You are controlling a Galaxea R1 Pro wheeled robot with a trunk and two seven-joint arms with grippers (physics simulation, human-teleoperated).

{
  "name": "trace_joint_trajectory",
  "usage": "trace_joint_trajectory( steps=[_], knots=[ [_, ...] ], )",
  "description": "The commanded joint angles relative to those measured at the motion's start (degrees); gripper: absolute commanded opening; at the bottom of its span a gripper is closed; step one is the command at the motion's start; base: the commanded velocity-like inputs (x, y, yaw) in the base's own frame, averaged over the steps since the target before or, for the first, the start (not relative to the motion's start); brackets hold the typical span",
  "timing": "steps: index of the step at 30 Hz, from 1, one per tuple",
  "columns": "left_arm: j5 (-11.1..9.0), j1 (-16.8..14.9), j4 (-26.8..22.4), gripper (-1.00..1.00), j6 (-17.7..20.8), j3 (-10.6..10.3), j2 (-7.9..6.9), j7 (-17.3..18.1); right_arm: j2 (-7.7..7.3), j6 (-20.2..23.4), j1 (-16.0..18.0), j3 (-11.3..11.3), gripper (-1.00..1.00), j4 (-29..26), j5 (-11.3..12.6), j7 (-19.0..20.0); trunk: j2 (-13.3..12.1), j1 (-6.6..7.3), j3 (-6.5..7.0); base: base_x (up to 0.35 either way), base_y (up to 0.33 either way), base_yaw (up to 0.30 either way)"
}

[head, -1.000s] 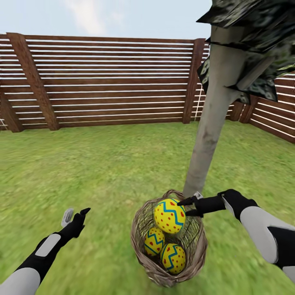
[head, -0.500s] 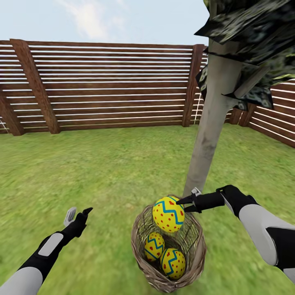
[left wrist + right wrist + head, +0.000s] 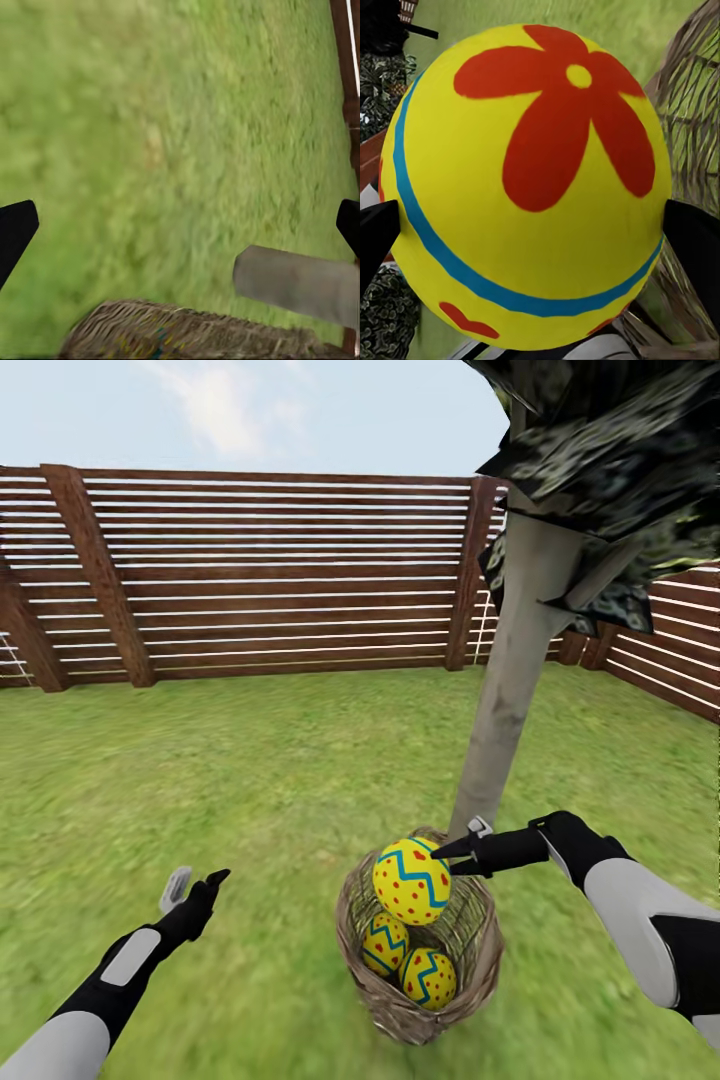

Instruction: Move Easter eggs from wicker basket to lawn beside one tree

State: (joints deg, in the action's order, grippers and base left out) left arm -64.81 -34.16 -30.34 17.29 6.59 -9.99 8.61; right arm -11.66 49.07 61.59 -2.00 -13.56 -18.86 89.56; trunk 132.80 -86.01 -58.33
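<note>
On the lawn (image 3: 250,780) nearest the robot, the wicker basket (image 3: 470,970) holds two Easter eggs (image 3: 385,943) (image 3: 430,977) low inside, with the third egg (image 3: 411,880) lifted above its rim, pinched between the right gripper (image 3: 457,854) fingers (egg pressed between both fingertips in the right wrist view). The left gripper (image 3: 195,884) hovers over grass well apart from the basket, jaws spread and holding nothing. Just behind the basket rises the tree (image 3: 510,690) trunk, and beyond it the slatted fence (image 3: 280,570) bounds the garden.

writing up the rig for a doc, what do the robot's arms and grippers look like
Both arms have light grey-white forearm shells with black joints and black wrists. The left gripper has two black pointed fingers and one pale grey piece. The right gripper has slim black pointed fingers with a small silver-grey piece at their base. No cables or markings can be made out.
</note>
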Motion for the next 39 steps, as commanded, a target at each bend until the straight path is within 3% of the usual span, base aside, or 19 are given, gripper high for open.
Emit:
trace_joint_trajectory(
  steps=[1, 5, 21, 22, 26, 29, 31, 33, 35, 39],
  knots=[
    [-0.21, -0.03, 0.07, 1.00, 0.25, 0.27, 0.28, 0.11, -0.03, 0.59, 0.02, -0.20, -1.00, -0.06, -0.57, 0.44, -0.39, 0.27, 0.13, -0.283, 0.134, 0.000],
    [2.12, -0.03, 0.10, 1.00, -0.39, 0.27, 0.57, 0.09, -0.11, 0.59, 0.02, -0.20, -1.00, -0.06, -0.56, 0.44, -2.00, 1.14, 0.85, -0.140, 0.068, 0.000],
    [2.41, -0.11, 0.10, 1.00, -0.48, 0.27, 0.63, 0.09, 0.06, 0.65, 0.02, -0.29, -1.00, 0.03, -0.56, 0.44, -8.42, 4.66, 3.73, -0.001, -0.002, 0.000],
    [2.48, -0.11, 0.10, 1.00, -0.73, 0.22, 0.95, 0.09, 0.06, 0.66, 0.02, -0.29, -1.00, 0.03, -0.56, 0.44, -8.82, 4.88, 3.90, 0.080, -0.069, 0.000],
    [6.15, -0.11, 0.03, 1.00, -3.05, 0.17, 2.44, 0.09, 0.14, 0.67, 0.02, -0.28, -1.00, 0.10, -0.56, 0.44, -10.42, 5.76, 4.62, 0.027, -0.214, 0.000],
    [6.76, -0.11, -0.01, 1.00, -3.33, 0.17, 3.05, 0.09, 0.15, 0.67, 0.02, -0.27, -1.00, 0.12, -0.56, 0.44, -11.62, 6.42, 5.16, -0.105, -0.287, 0.000],
    [6.90, -0.11, -0.04, 1.00, -4.47, 0.10, 4.36, 0.06, 0.15, 0.67, 0.02, -0.23, -1.00, 0.19, -0.56, 0.44, -12.43, 6.85, 5.52, -0.121, -0.291, 0.000],
    [8.32, -0.11, -0.07, 1.00, -4.81, 0.09, 5.30, 0.02, 0.09, 0.67, 0.02, -0.28, -1.00, 0.20, -0.56, 0.44, -13.23, 7.29, 5.88, -0.122, -0.291, 0.000],
    [10.02, -0.11, -0.14, 1.00, -4.89, 0.09, 5.55, 0.02, 0.00, 0.67, 0.02, -0.29, -1.00, 0.20, -0.56, 0.44, -14.03, 7.73, 6.24, -0.122, -0.291, 0.000],
    [10.39, -0.11, -0.72, 1.00, -4.90, 0.09, 5.60, 0.09, -0.03, 0.67, 0.02, -0.28, -1.00, 0.21, -0.56, 0.44, -15.63, 8.61, 6.96, -0.121, -0.291, 0.000]
  ],
)
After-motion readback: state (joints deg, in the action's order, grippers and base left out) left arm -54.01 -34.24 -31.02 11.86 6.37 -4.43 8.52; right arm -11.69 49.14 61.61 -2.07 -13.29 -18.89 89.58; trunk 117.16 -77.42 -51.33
